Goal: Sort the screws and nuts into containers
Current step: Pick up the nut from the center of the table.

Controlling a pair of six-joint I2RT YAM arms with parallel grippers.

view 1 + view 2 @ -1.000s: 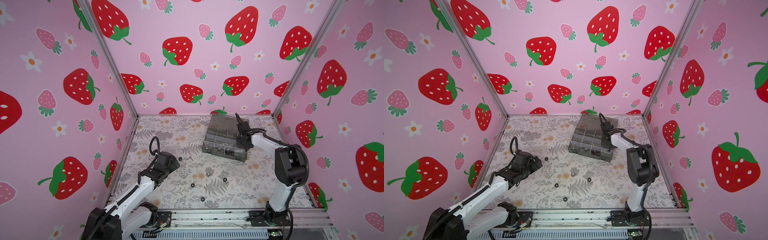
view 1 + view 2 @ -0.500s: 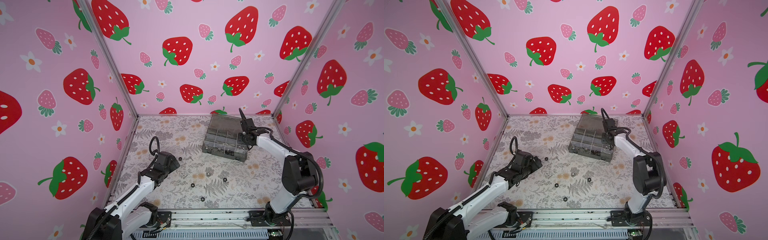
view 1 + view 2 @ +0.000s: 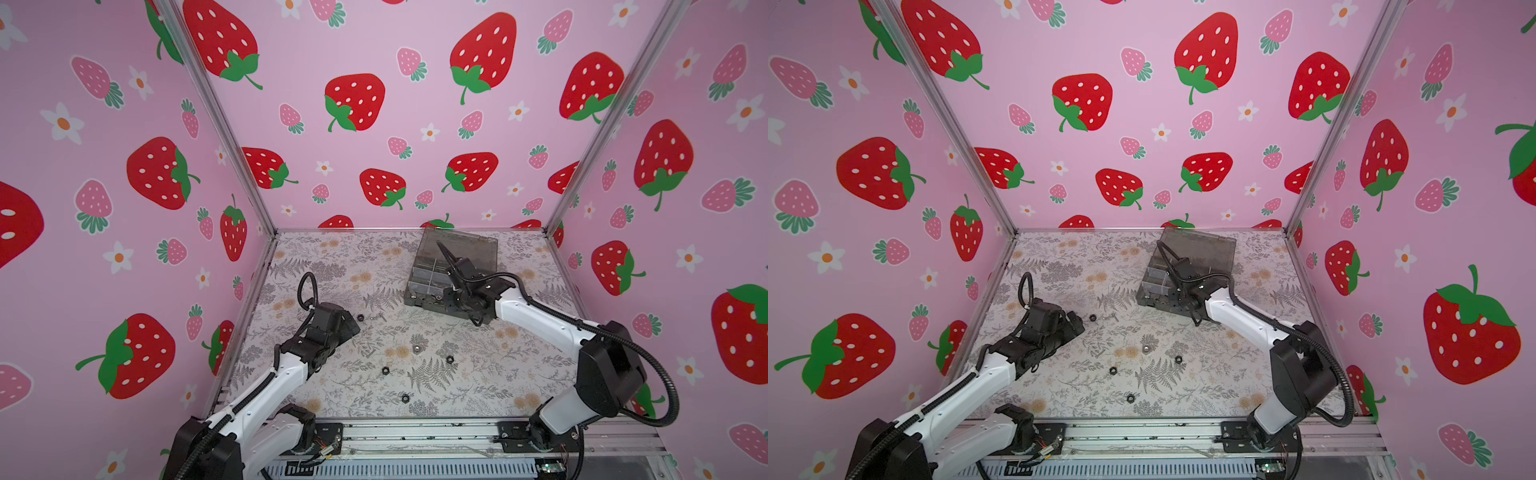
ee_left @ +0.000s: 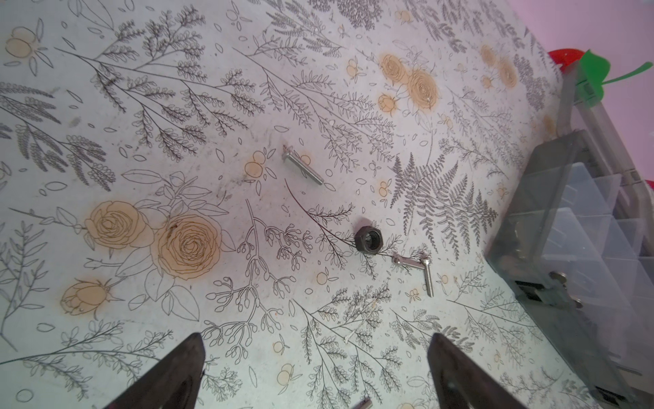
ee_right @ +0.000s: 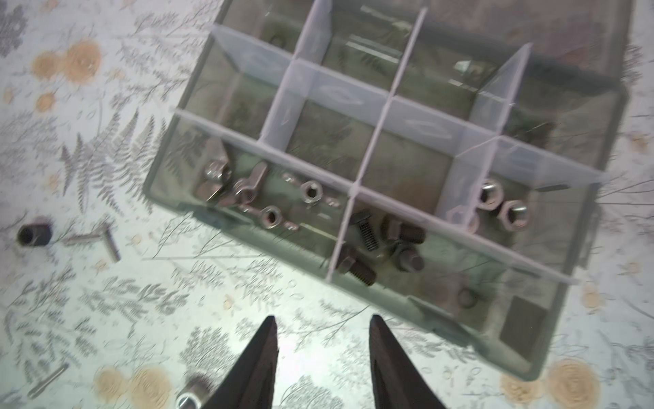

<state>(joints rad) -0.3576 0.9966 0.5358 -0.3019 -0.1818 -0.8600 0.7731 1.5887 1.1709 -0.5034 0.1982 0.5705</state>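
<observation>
- My left gripper (image 4: pixel 315 336) stands wide apart and empty over open tabletop (image 4: pixel 141 106); a black nut (image 4: pixel 368 240) and silver screws (image 4: pixel 303 165) lie ahead.
- My right gripper (image 5: pixel 322 318), apart and empty, hangs just beside the near wall of the organiser box (image 5: pixel 290 248), which sits by the tabletop's far edge.

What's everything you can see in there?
Box: one, smoky grey, open, table's back.
Wing nuts: about four, silver, one box compartment.
Bolts: four, black, neighbouring compartment.
Hex nuts: three, silver, compartment after that.
Loose nuts: four, black, on table.
Cap nut: one, silver, on table.
Loose screws: several, silver, on table.
Table: one, flowery, underneath.
Walls: three, pink with strawberries, around.
Left arm: one, white-black, jaws open, above table.
Right arm: one, white-black, jaws open, by box.
</observation>
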